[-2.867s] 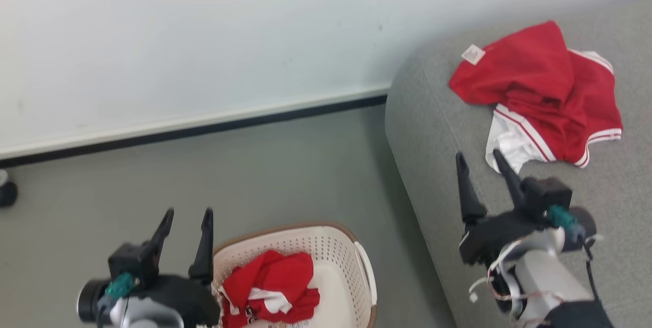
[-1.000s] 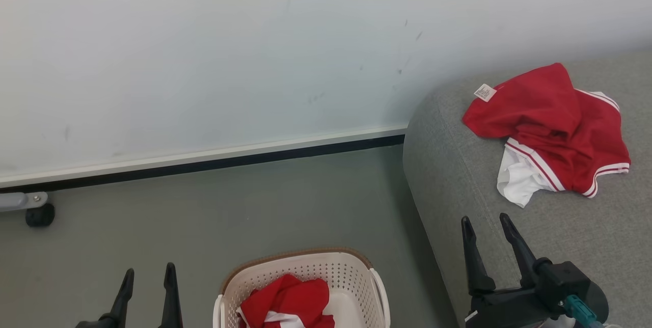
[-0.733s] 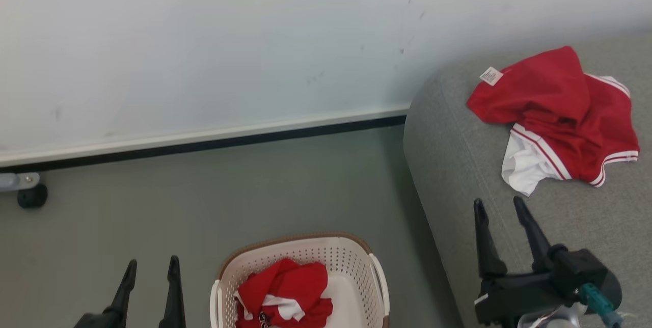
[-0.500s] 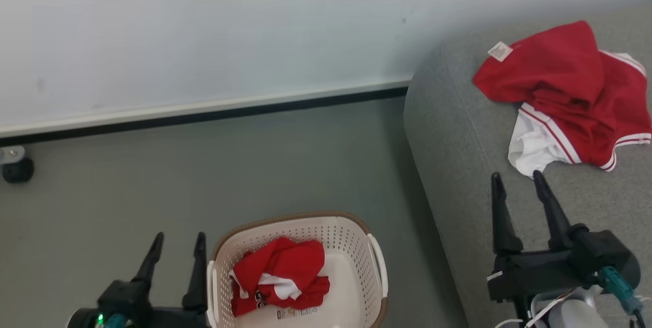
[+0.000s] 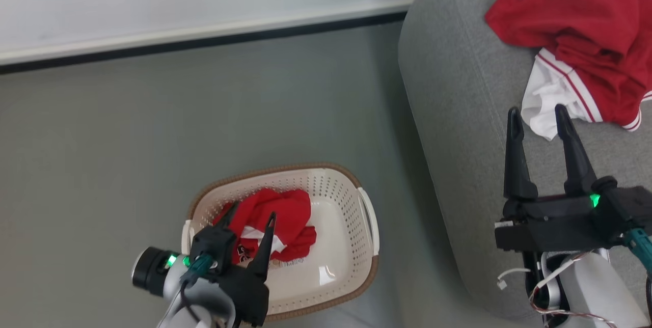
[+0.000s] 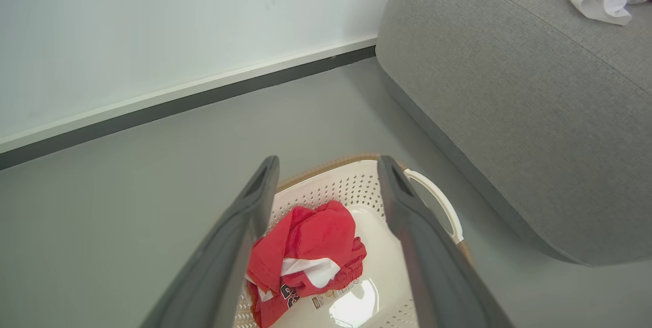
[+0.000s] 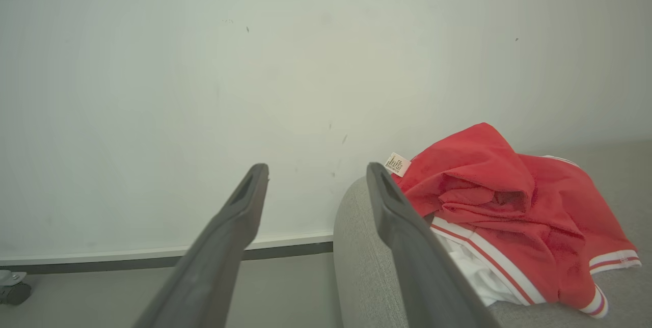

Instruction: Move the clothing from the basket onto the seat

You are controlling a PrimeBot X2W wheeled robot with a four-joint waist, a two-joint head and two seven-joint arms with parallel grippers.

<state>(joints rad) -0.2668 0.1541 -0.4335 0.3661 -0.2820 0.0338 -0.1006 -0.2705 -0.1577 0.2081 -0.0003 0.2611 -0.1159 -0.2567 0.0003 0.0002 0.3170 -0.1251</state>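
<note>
A crumpled red and white piece of clothing (image 5: 288,213) with dark lettering lies in the left half of the cream perforated basket (image 5: 351,262) on the floor. My left gripper (image 5: 253,210) hovers open over it, and the clothing (image 6: 305,246) shows between and below its fingers, inside the basket (image 6: 356,185). Another red garment with white striped trim (image 5: 575,37) lies on the grey seat (image 5: 458,88) at the right. My right gripper (image 5: 536,110) stands open above the seat, just short of that garment's white hem. It is empty, as the right wrist view confirms (image 7: 317,166), with the garment (image 7: 489,200) to its right.
Grey floor (image 5: 153,129) surrounds the basket, with a white wall and dark baseboard (image 5: 204,43) behind. The seat's rounded corner (image 6: 509,88) rises just right of the basket. A small caster (image 7: 12,292) stands by the wall at the far left.
The camera has tilted down. My left gripper has moved from the floor left of the basket to over the clothing inside it. The right gripper stays open above the seat.
</note>
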